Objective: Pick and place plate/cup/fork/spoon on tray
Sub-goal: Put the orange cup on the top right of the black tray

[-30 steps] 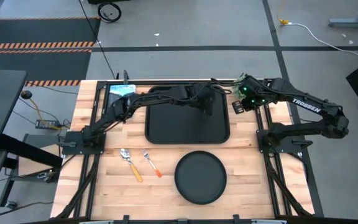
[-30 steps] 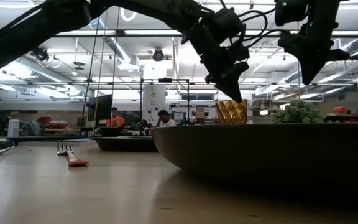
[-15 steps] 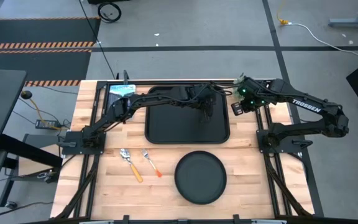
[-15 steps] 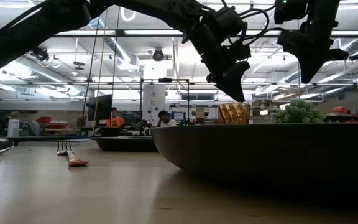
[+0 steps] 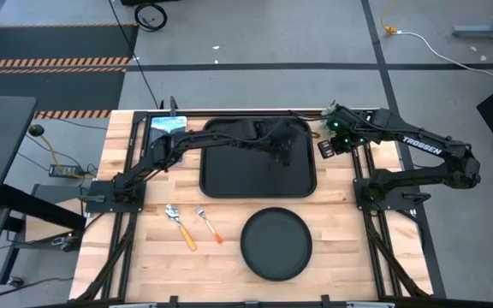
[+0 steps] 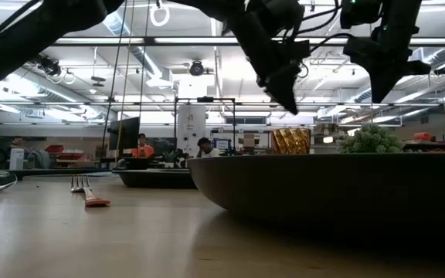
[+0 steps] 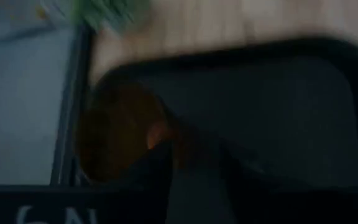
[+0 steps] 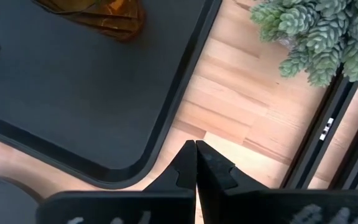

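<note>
Left jaws (image 6: 288,96) hang above the cup (image 6: 291,140), clear of it; they're partly open. Cup sits on tray (image 5: 229,175), far right corner. Right jaws (image 8: 196,163) closed, empty, over the worktop (image 8: 229,93) beside the tray.

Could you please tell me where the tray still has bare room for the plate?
The tray is bare across its middle and its side facing the plate. The far right corner is crowded: the cup stands there, with the left gripper above.
</note>
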